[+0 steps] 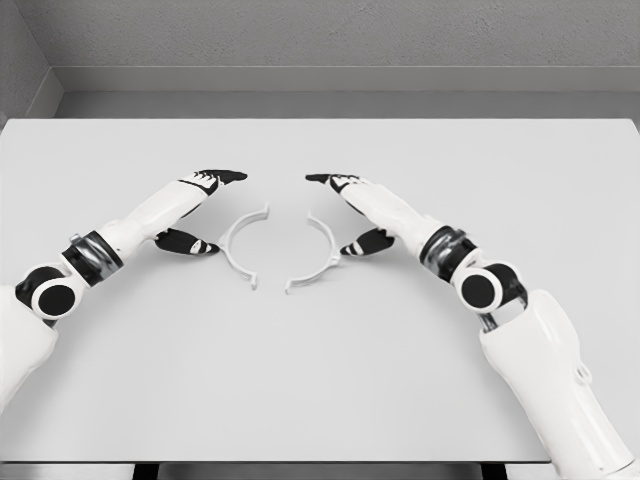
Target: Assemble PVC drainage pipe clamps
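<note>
While both hands are open, left hand (200, 205) flanks left clamp half (240, 245) at 9 o'clock; right hand (355, 210) flanks right clamp half (318, 258) at 3 o'clock.

Wide pale grey table (320, 400), grey textured back wall (330, 35), side wall at left, even, soft light

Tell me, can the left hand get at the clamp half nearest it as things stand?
Probably yes. The left hand sits open right beside the left clamp half, thumb close to its outer curve, with only bare table between them. The right clamp half lies apart and should not interfere.
</note>
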Controlling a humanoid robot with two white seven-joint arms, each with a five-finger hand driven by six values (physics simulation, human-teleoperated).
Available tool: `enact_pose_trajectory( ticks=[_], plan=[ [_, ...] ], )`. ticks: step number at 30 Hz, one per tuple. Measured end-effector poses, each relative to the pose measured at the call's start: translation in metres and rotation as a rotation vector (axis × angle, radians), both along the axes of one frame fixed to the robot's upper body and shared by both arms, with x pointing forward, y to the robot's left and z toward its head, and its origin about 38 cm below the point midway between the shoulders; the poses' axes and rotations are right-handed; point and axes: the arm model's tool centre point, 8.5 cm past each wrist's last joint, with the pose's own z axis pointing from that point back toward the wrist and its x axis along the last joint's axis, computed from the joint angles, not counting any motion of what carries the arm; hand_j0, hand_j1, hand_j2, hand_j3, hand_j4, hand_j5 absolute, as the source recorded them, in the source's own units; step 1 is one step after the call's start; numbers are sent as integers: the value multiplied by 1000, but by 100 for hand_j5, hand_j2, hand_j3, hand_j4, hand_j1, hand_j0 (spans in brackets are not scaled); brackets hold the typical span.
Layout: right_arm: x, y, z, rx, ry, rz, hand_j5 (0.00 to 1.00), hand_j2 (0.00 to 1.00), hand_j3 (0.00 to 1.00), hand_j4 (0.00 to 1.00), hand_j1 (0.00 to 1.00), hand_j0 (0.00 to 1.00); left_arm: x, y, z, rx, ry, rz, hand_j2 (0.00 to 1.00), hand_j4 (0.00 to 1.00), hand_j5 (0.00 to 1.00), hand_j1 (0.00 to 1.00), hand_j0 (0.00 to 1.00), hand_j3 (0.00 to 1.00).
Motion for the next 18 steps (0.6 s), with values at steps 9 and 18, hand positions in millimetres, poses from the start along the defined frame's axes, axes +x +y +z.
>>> enact_pose_trajectory(
  ticks=[9,18],
  plan=[
    [-14,-69,31,53,-86,-152,100,100,100,100,100,100,0,1,1,1,-2,2,100,100,100,100,100,100],
    [-77,-209,69,17,-283,-237,100,100,100,100,100,100,9,8,6,8,-8,23,100,100,100,100,100,100]
  ],
)
